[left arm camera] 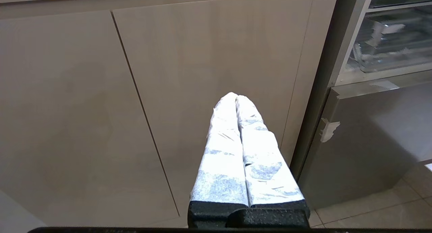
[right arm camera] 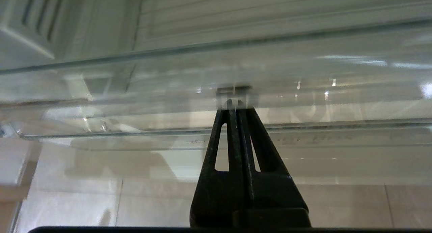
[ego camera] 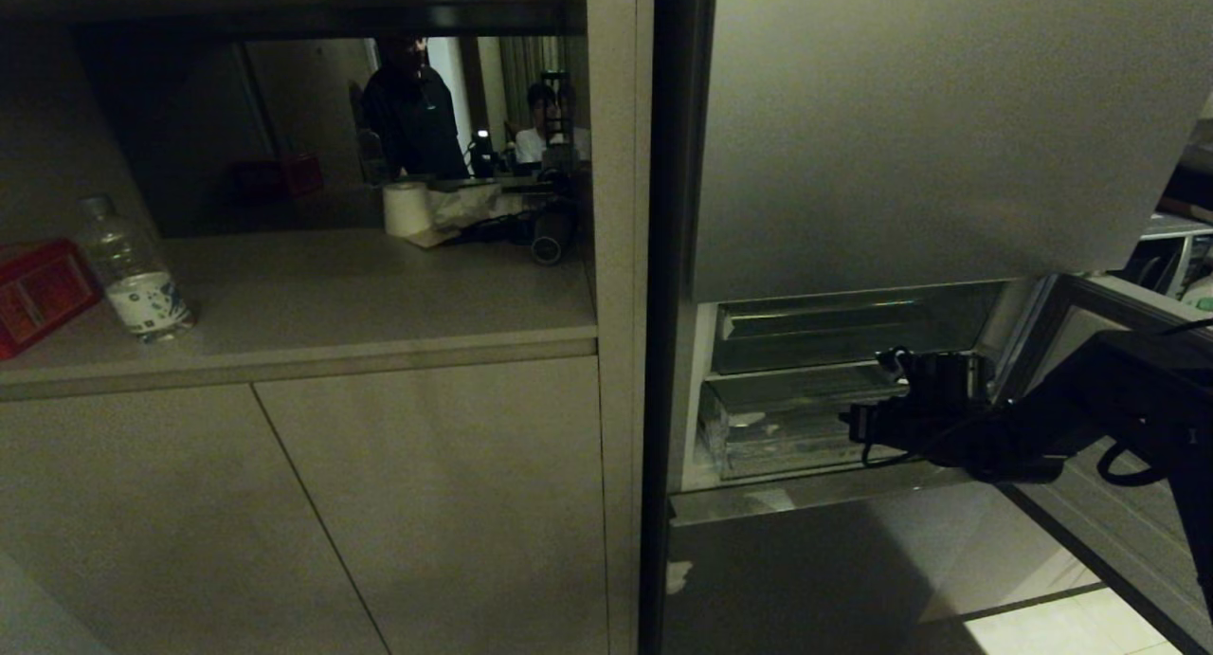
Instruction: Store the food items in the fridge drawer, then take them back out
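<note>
The fridge drawer (ego camera: 758, 446), clear plastic with a tall see-through front lip (right arm camera: 135, 101), sits in the open lower compartment of the fridge; it also shows in the left wrist view (left arm camera: 388, 47). My right gripper (ego camera: 853, 424) reaches in from the right, shut and holding nothing, its tips (right arm camera: 235, 101) right up against the middle of the drawer's front lip. Nothing shows inside the drawer. A clear water bottle (ego camera: 133, 271) and a red box (ego camera: 38, 290) stand on the counter at far left. My left gripper (left arm camera: 236, 98) is shut and empty, hanging before the cabinet doors.
Above the drawer lies a darker, flatter drawer (ego camera: 815, 328). The grey upper fridge door (ego camera: 929, 124) hangs over the compartment, and the opened lower door (ego camera: 1071, 503) stands at the right behind my arm. A paper roll (ego camera: 407, 208) is at the back of the counter, and people are reflected in the dark panel behind it.
</note>
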Motion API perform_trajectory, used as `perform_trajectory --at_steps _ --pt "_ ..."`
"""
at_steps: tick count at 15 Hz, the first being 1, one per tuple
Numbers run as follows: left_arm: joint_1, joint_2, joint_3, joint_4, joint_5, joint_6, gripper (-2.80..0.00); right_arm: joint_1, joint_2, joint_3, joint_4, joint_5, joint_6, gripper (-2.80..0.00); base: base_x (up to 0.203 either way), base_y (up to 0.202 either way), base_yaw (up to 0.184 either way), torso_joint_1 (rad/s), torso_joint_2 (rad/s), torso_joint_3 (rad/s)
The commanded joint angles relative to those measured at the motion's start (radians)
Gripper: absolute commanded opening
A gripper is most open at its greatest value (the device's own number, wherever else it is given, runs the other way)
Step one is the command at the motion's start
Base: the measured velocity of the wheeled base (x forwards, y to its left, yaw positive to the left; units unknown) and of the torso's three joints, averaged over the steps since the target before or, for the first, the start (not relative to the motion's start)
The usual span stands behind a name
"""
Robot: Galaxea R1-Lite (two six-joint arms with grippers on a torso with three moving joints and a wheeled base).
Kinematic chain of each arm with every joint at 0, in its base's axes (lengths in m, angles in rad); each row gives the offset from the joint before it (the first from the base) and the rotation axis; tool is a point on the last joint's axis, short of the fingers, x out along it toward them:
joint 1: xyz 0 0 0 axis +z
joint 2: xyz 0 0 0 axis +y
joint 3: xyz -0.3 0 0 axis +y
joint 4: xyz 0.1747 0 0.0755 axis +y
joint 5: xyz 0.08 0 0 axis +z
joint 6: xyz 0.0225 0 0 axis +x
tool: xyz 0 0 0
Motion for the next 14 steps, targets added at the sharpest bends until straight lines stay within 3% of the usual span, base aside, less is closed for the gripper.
perform_trajectory --at_steps 1,7,12,14 --pt "0.000 0.001 0.000 0.000 0.000 0.000 -2.80 0.009 0.056 -0.054 -0.025 0.002 0.014 -2.80 0.000 0.000 0.000 0.000 0.00 0.000" --pt "0.000 0.001 0.000 0.000 0.000 0.000 -2.80 0.016 0.156 -0.209 -0.054 0.002 0.103 -2.80 0.000 0.000 0.000 0.000 0.00 0.000" --pt "0.000 0.001 0.000 -0.001 0.000 0.000 -2.80 0.016 0.225 -0.268 -0.162 0.000 0.139 -2.80 0.000 0.000 0.000 0.000 0.00 0.000" --pt "0.000 0.001 0.000 0.000 0.000 0.000 -2.80 0.016 0.208 -0.233 -0.165 -0.004 0.154 -2.80 0.000 0.000 0.000 0.000 0.00 0.000"
